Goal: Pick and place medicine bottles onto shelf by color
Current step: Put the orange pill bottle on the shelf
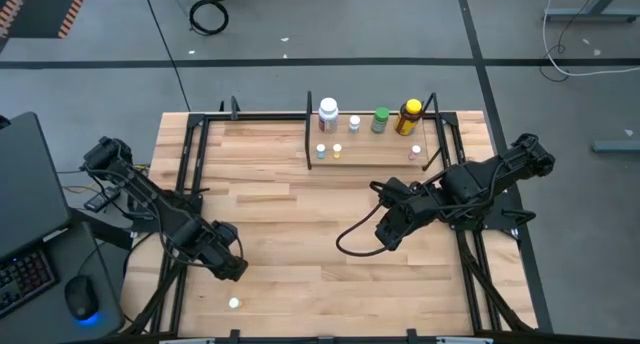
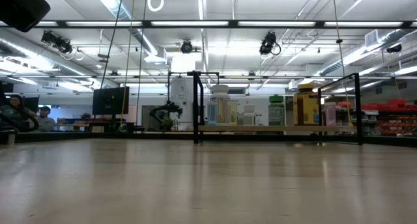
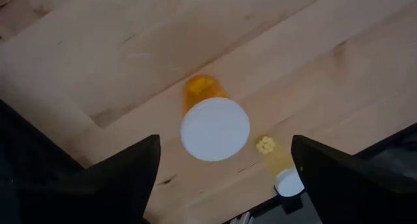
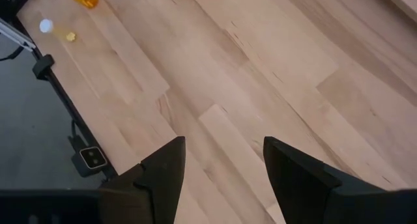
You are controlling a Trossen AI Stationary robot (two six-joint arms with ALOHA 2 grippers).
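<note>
Bright, even overhead strip lighting; soft shadows, blurred near tabletop (image 2: pixel 208 185).

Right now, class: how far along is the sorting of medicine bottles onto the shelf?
Done: the shelf holds seven bottles, four tall at the back, three tiny in front. In hand: the left pincer hangs open over an orange white-capped bottle, not gripping. Left: that bottle and a tiny bottle near the table's front edge. The right pincer waits empty mid-table.

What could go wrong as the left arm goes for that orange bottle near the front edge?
The left claw hangs open above the white-capped orange bottle, which stands upright; an off-centre close could tip it. A tiny white-capped bottle lies right at the table edge beside it, so a knock might send it off.
</note>
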